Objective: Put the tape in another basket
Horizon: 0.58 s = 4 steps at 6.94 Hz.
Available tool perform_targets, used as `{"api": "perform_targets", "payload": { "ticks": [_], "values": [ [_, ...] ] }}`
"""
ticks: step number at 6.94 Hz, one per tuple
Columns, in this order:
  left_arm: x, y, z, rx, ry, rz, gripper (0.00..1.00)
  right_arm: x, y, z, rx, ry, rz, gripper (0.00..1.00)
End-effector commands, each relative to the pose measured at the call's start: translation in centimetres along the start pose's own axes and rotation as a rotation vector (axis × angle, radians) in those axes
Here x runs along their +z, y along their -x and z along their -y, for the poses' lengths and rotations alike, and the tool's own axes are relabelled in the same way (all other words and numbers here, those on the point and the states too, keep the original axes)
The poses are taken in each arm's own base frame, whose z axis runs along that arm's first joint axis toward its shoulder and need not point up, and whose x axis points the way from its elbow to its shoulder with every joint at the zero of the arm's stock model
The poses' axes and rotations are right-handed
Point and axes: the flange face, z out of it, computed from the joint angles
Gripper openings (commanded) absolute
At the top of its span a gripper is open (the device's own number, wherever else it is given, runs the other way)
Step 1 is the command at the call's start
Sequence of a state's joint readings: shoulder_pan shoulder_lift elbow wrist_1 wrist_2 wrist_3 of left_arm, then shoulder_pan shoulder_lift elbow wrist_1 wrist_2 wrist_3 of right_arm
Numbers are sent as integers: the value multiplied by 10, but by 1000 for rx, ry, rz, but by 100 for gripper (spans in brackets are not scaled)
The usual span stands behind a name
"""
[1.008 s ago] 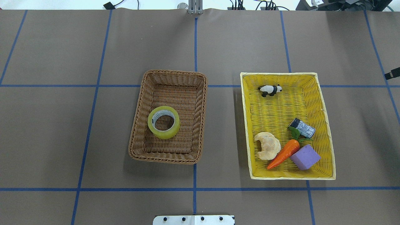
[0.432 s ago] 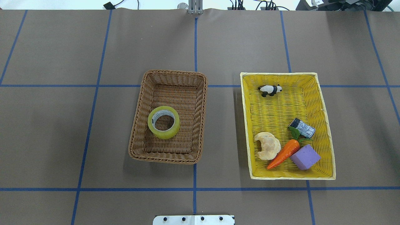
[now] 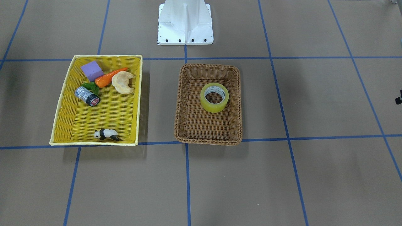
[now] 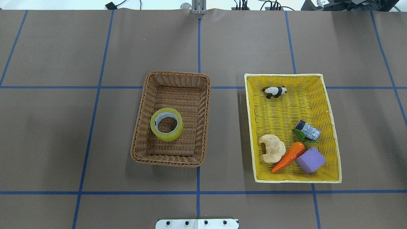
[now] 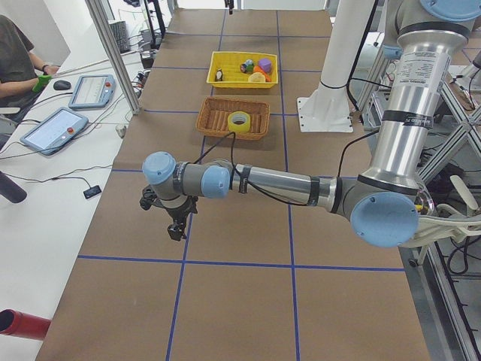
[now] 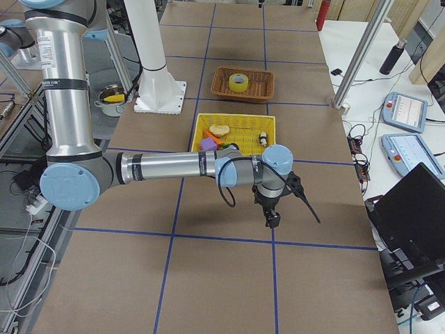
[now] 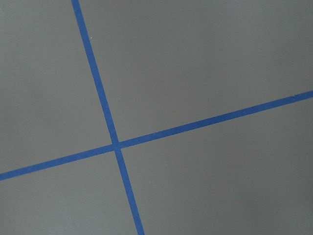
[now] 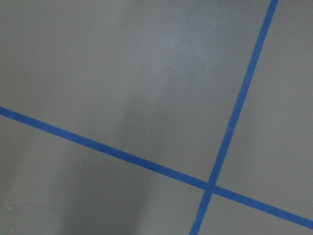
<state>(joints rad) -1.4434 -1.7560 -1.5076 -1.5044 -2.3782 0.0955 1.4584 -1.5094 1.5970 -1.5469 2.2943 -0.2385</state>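
The yellow tape roll lies flat in the brown wicker basket, toward its near-left part; it also shows in the front view. The yellow woven tray stands to the basket's right. Neither gripper shows in the overhead view. My left gripper hangs high over bare table far to the left of the basket. My right gripper hangs well above bare table beyond the yellow tray. I cannot tell whether either is open or shut. Both wrist views show only brown table and blue lines.
The yellow tray holds a panda figure, a silver cylinder, a croissant, a carrot and a purple block. The robot's white base stands on the near side of the baskets. An operator sits at the side.
A dark tip of the right gripper at the overhead view's right edge one second ago has moved out of that view. The tape and baskets have not moved.
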Motion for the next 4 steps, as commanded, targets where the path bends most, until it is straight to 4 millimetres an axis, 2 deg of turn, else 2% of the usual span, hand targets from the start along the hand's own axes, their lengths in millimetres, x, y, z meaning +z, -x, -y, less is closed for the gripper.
{"api": "perform_targets", "payload": {
  "ticks": [1,4],
  "values": [
    [-11,-12,2,1,-26,0,98,0,-3,-11,9,3,3,100],
    [-12,-14,4,-7,-47,0,98,-10,7,-12,-3,-18,17,100]
  ]
}}
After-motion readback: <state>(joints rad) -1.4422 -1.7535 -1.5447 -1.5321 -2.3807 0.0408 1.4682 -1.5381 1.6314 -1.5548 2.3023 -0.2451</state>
